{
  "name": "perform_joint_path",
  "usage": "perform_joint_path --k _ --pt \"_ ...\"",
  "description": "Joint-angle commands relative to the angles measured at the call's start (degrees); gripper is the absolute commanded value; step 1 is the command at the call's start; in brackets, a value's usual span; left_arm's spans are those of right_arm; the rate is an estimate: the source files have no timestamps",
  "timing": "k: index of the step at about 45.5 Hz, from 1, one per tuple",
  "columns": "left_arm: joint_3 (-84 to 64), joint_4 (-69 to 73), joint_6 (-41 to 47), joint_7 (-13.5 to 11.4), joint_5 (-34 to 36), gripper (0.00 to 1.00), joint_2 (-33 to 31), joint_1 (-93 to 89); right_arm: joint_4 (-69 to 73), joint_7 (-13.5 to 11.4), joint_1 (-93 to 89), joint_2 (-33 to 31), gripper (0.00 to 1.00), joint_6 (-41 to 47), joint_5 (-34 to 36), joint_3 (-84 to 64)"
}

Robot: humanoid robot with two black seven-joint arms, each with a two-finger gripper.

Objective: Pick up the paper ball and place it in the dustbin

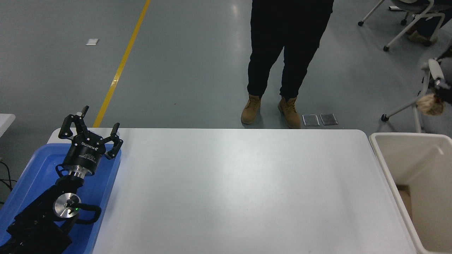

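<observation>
Paper ball [429, 104], blurred, touches right end effector [441, 98] above dustbin [385, 165].

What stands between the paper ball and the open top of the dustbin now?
Nothing visible does. The paper ball, blurred, is at the picture's right edge, above the far rim of the dustbin, with a chair frame and floor behind it. The right gripper at the ball is mostly cut off. The left gripper is parked over the blue tray.

blurred paper ball [429, 104], right gripper [444, 97] cut off at edge
</observation>
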Motion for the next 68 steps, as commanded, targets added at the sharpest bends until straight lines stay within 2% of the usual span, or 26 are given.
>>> perform_joint_path --k 1,18,27,38,39,41,43,48,59,68 --pt "0.00 0.09 -0.01 0.00 0.00 0.98 0.00 0.00 -4.67 -3.96 -10.79 0.34 0.00 -6.80 3.23 0.24" --pt "0.00 0.01 -0.01 0.00 0.00 0.98 -0.01 0.00 -4.76 -6.25 -24.06 5.96 0.00 -17.53 13.78 1.90" --pt "0.00 0.01 -0.01 0.00 0.00 0.98 -0.01 0.00 -5.02 -6.25 -28.02 8.69 0.00 -19.46 13.95 5.16" --pt "0.00 0.01 -0.01 0.00 0.00 0.98 -0.01 0.00 -5.02 -6.25 -28.37 8.78 0.00 -19.64 14.13 5.16" --pt "0.00 0.09 -0.01 0.00 0.00 0.98 -0.01 0.00 -5.02 -6.25 -28.37 8.78 0.05 -19.73 14.13 5.16" --pt "0.00 0.01 -0.01 0.00 0.00 0.98 -0.01 0.00 -5.02 -6.25 -28.29 8.78 0.32 -19.90 14.22 5.16" --pt "0.00 0.01 -0.01 0.00 0.00 0.98 -0.01 0.00 -4.94 -6.16 -28.29 8.78 0.55 -20.34 14.22 4.90" --pt "0.00 0.01 -0.01 0.00 0.00 0.98 -0.01 0.00 -4.85 -6.16 -28.20 8.78 1.00 -22.71 14.39 4.54" --pt "0.00 0.01 -0.01 0.00 0.00 0.98 -0.01 0.00 -1.07 -6.16 -26.53 7.90 1.00 -22.54 14.39 4.28" --pt "0.00 0.01 -0.01 0.00 0.00 0.98 -0.01 0.00 7.79 -6.07 -18.63 1.14 1.00 -21.93 14.22 4.19"
